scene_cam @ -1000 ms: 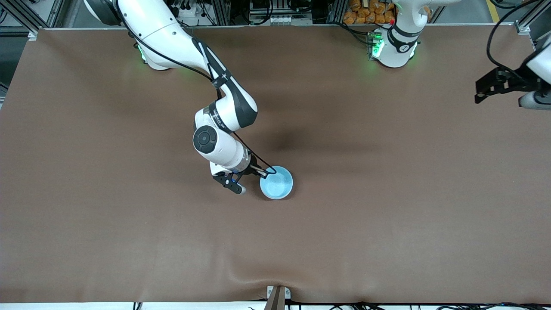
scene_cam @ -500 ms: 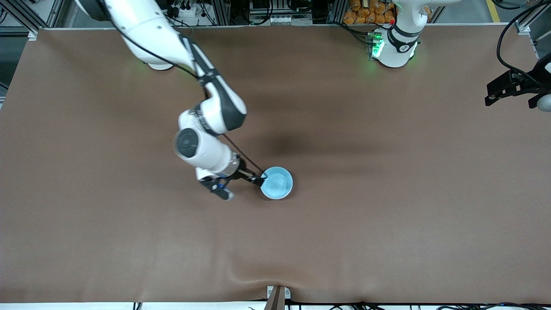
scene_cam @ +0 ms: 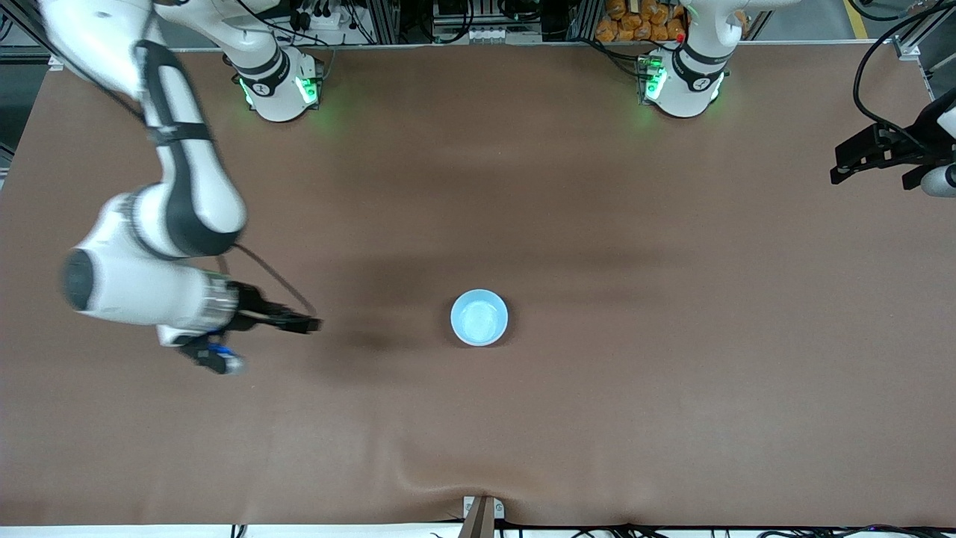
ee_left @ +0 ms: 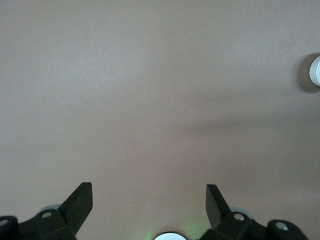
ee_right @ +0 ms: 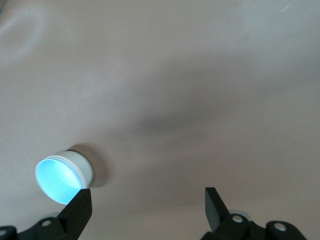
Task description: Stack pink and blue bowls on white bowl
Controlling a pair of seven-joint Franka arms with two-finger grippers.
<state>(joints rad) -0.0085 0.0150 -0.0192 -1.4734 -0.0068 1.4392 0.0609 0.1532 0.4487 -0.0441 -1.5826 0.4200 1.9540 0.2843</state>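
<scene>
The light blue bowl (scene_cam: 479, 317) stands upright at the middle of the table, apart from both grippers. In the right wrist view its blue inside (ee_right: 57, 180) sits within a pale whitish outer wall (ee_right: 86, 170) with layered rims, so it is nested in another bowl. No pink shows; the pink bowl is hidden. My right gripper (scene_cam: 312, 324) is open and empty (ee_right: 148, 200) over bare table, toward the right arm's end from the bowl. My left gripper (scene_cam: 840, 168) is open and empty (ee_left: 149, 197), waiting at the left arm's end of the table.
The brown mat (scene_cam: 672, 373) covers the whole table. The two arm bases (scene_cam: 280, 90) (scene_cam: 683, 82) stand at the table's edge farthest from the front camera. A small pale round thing (ee_left: 316, 71) shows at the edge of the left wrist view.
My right gripper has left the blue bowl's rim and swung away toward the right arm's end of the table. The bowl stayed in place. The left gripper barely shifted.
</scene>
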